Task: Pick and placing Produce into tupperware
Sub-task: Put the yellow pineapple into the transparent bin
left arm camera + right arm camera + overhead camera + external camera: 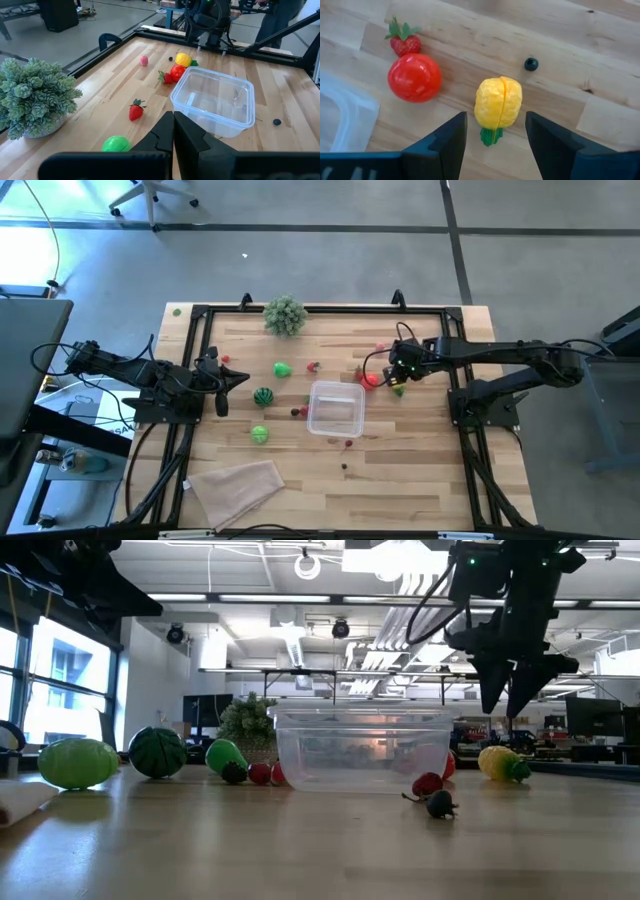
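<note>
Tupperware point(335, 409) sits mid-table, empty, so I judge nothing is placed yet. My right gripper point(496, 131) hangs half open over the yellow fruit point(498, 103) at its 2 o'clock, red tomato point(414, 78) beside. Left gripper point(174, 131) waits pinched closed at 9.

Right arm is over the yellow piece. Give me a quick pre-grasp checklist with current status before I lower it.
1. right gripper open: ok.
2. Fingers straddle the yellow fruit: ok in the right wrist view.
3. Neighbours clear: red tomato and strawberry lie apart from the yellow piece: ok.
4. tupperware empty, open top: ok.
5. left gripper shut, parked at the table's left side, out of the path: ok.
6. Height above table: cannot tell.
</note>
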You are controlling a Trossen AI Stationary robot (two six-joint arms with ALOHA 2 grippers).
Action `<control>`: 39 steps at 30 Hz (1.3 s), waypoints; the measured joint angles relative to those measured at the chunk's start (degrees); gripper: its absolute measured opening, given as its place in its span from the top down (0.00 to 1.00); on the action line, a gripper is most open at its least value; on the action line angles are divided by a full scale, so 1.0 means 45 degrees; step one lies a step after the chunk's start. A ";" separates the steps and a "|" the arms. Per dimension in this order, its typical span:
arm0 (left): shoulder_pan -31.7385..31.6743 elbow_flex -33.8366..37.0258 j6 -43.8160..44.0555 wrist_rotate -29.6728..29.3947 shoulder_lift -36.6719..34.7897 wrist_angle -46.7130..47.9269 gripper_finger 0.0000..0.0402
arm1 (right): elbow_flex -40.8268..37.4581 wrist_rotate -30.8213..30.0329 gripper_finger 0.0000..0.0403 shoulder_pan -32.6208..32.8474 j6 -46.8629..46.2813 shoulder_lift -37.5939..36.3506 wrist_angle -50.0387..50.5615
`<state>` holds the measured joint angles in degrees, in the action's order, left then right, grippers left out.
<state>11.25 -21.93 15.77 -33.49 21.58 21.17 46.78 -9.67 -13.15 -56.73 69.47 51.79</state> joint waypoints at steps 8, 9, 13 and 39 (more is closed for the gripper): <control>-0.0001 0.0000 0.0000 0.0003 0.0004 0.0000 1.00 | 0.0015 0.0060 0.43 0.0000 -0.0064 0.0335 -0.0073; 0.0000 0.0000 0.0000 0.0003 0.0005 0.0003 1.00 | 0.0015 0.0044 0.41 0.0000 -0.0073 0.0482 -0.0059; 0.0003 0.0000 0.0000 0.0002 0.0000 -0.0001 1.00 | 0.0015 -0.0098 0.33 0.0000 -0.0377 0.1174 -0.0106; 0.0003 0.0000 0.0000 0.0003 0.0000 0.0004 1.00 | 0.0010 0.0343 0.29 -0.0253 -0.0176 0.5076 -0.1894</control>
<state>11.26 -21.93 15.77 -33.47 21.58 21.19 46.83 -8.12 -14.28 -57.52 92.32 43.27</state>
